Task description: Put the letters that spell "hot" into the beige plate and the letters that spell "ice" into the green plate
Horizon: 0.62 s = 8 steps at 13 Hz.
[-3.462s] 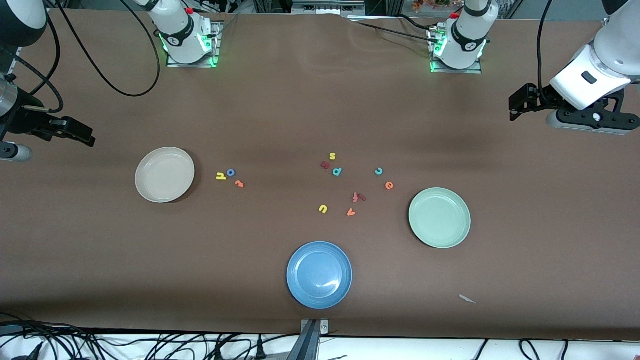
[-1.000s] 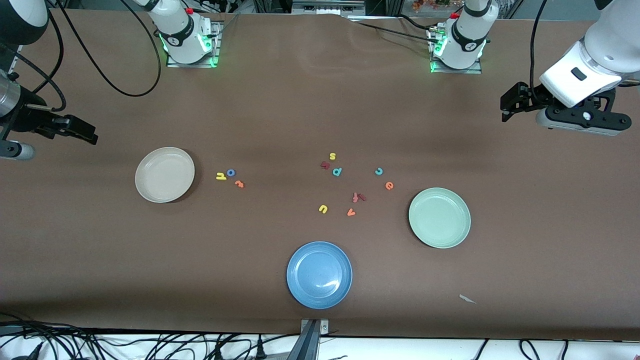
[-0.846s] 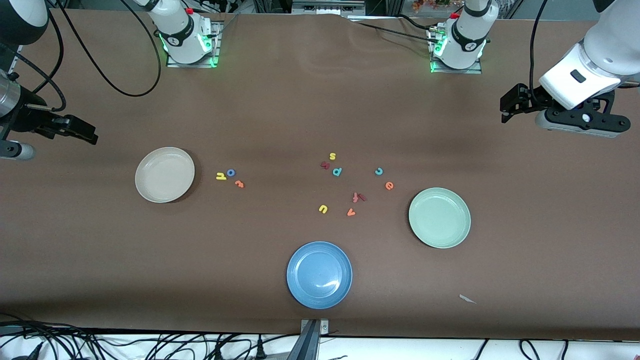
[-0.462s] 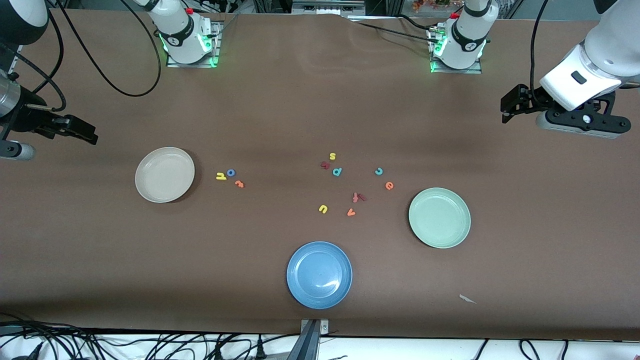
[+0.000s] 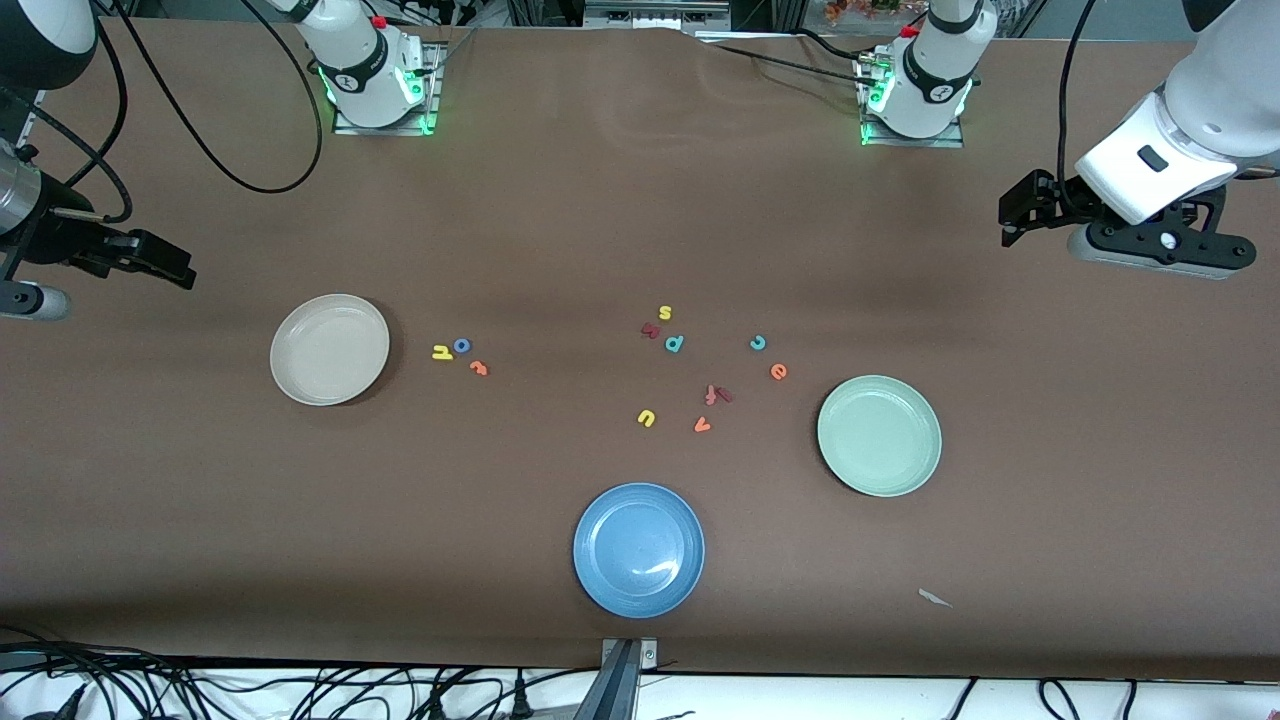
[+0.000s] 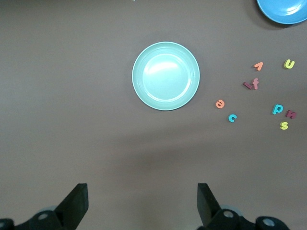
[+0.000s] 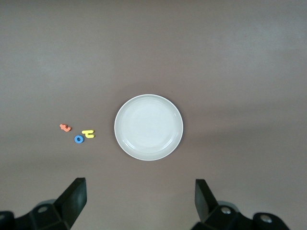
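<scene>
The yellow h, blue o and orange t lie in a cluster beside the empty beige plate. The teal c, orange e and maroon i lie on the cloth near the empty green plate. My left gripper hangs open over bare table at the left arm's end, looking down on the green plate. My right gripper hangs open over bare table at the right arm's end, with the beige plate below it. Neither holds anything.
A blue plate sits nearest the front camera. Other letters lie mid-table: yellow s, a maroon letter, a teal letter, red f, yellow u, orange v. A paper scrap lies near the front edge.
The left gripper has drifted slightly toward the table's middle. The right gripper has barely shifted. Letters and plates have not moved.
</scene>
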### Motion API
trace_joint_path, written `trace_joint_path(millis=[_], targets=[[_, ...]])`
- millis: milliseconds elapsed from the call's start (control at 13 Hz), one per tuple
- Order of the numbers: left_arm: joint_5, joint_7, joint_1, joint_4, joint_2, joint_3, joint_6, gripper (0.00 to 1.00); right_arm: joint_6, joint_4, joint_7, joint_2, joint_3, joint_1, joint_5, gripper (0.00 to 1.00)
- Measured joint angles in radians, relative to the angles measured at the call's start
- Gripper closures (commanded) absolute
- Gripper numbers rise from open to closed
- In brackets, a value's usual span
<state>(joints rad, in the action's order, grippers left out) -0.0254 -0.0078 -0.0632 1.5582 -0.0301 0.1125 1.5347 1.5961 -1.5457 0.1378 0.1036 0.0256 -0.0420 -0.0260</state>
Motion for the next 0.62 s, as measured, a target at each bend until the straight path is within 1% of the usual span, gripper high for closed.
trace_joint_path(millis=[615], targets=[[0.0, 0.0, 0.009, -0.011, -0.006, -0.004, -0.003, 0.0, 0.0, 0.0, 0.0, 0.0, 0.0, 0.0, 0.0, 0.0]])
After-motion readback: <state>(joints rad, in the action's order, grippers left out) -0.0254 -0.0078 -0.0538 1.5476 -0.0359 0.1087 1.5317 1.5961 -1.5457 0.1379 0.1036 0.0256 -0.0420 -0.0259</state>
